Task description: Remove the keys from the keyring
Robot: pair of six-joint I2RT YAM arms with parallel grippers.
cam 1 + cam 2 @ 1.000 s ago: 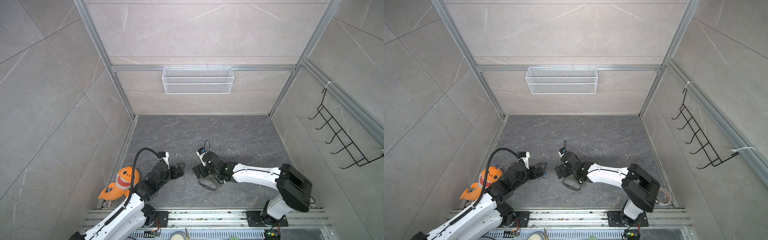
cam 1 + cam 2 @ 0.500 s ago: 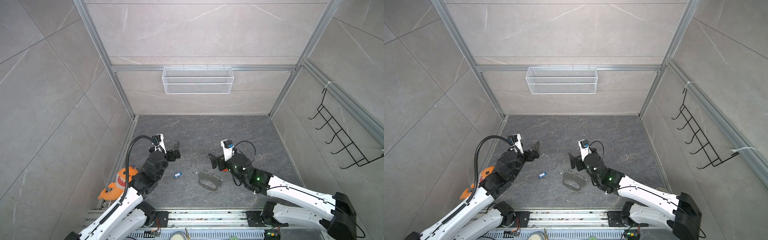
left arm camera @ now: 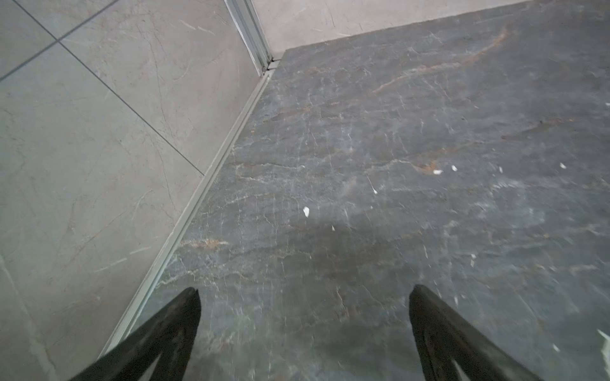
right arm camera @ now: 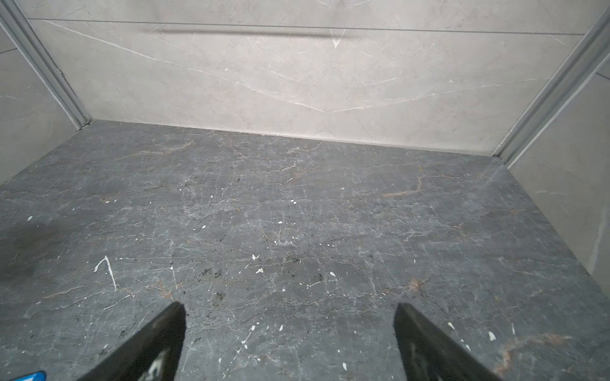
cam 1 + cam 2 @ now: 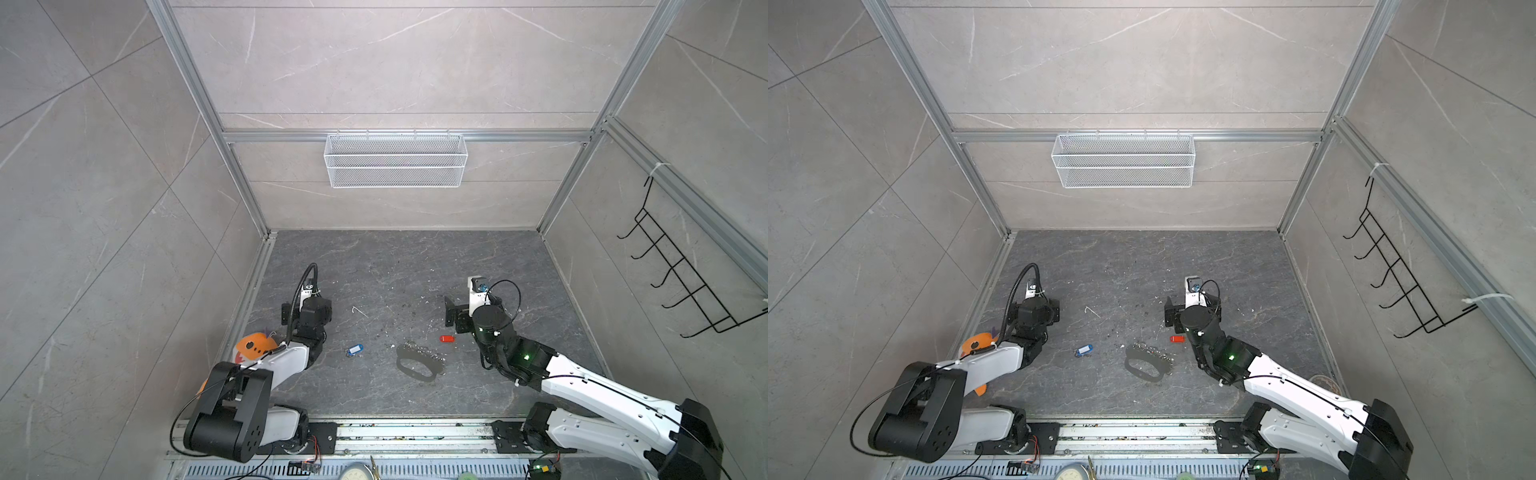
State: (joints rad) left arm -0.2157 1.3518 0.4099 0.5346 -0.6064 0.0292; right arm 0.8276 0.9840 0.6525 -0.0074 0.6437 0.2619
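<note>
Judged complete: blue key and red key lying loose on floor either side of keyring, apart from it, with left gripper and right gripper spread wide, empty, held clear to avoid disturbing them.

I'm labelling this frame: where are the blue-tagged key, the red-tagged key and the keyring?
blue-tagged key (image 5: 354, 350): in a top view, on its blue tag.
red-tagged key (image 5: 446, 338): in a top view, on its red tag.
keyring (image 5: 402, 358): in a top view, on the grey plate's rim.
</note>
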